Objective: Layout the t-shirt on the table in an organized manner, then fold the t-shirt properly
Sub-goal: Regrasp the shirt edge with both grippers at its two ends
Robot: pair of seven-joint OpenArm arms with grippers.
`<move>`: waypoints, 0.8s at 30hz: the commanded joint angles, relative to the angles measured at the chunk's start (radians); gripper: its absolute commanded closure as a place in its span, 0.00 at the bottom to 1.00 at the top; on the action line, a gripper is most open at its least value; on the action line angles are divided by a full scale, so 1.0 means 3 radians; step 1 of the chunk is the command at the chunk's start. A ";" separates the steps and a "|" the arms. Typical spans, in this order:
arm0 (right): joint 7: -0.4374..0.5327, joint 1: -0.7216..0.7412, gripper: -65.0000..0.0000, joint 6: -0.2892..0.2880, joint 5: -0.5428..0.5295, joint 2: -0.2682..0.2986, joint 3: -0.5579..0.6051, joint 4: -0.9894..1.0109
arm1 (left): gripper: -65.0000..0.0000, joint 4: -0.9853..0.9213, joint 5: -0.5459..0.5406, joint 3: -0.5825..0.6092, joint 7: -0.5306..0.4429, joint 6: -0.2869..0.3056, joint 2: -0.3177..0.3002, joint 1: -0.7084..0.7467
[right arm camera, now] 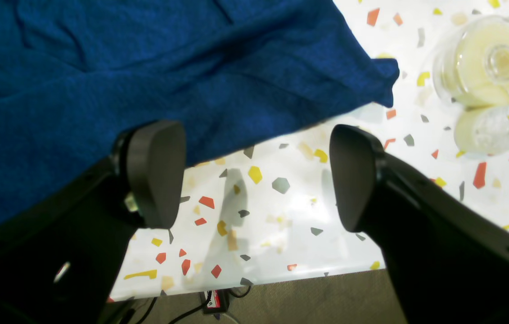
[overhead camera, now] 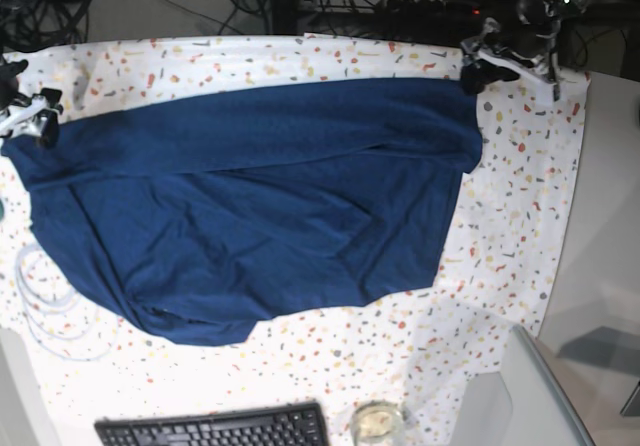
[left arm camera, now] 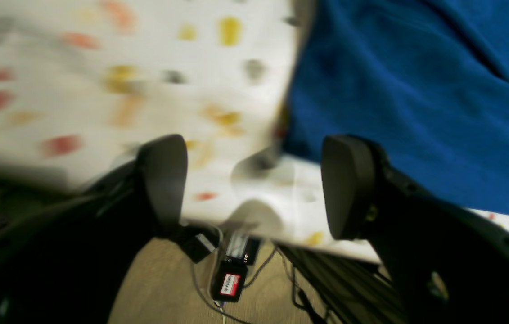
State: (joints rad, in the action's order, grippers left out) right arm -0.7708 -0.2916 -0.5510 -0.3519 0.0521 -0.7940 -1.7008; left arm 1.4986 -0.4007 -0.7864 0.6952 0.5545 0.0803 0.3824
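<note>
The navy-blue t-shirt [overhead camera: 260, 196] lies spread wide over the speckled table [overhead camera: 500, 236], rumpled, with its lower edge bunched at the front left. My left gripper [overhead camera: 478, 66] hovers at the shirt's far right corner. In the left wrist view, which is blurred, it [left arm camera: 256, 184] is open with nothing between its fingers, and the t-shirt [left arm camera: 416, 90] lies just beyond the right finger. My right gripper [overhead camera: 35, 121] is at the shirt's far left corner. It [right arm camera: 254, 180] is also open over bare table [right arm camera: 281, 216], beside the t-shirt's [right arm camera: 146, 67] edge.
A pale yellow roll in clear plastic [right arm camera: 488, 81] stands near the right gripper. A black keyboard [overhead camera: 210, 428] and a small jar [overhead camera: 375, 421] sit at the front edge. A white cable [overhead camera: 40, 306] loops at the left. The table edge and floor cables [left arm camera: 231, 274] lie below both grippers.
</note>
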 commanded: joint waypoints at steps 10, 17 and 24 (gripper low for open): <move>0.0081 0.0008 0.27 -0.0022 -0.0047 0.0044 -0.0066 -0.0026 | 0.31 -0.0262 -0.0068 0.0225 -0.0049 0.0031 0.0001 -0.0167; 0.0071 0.0202 0.27 -0.0038 -0.0062 0.0054 -0.0322 0.0629 | 0.32 -0.0431 -0.0078 0.0256 -0.0049 0.0042 0.0016 -0.0275; 0.0071 0.0509 0.10 -0.0452 -0.0062 0.0156 -0.0696 0.1253 | 0.51 -0.0431 -0.0078 0.0486 -0.0049 0.0042 -0.0004 -0.0265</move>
State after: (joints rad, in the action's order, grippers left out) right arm -0.7708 -0.1448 -0.6807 -0.3603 0.0784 -0.9962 -1.3071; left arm 1.3701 -0.4423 -0.6445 0.6338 0.5617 0.0723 0.2928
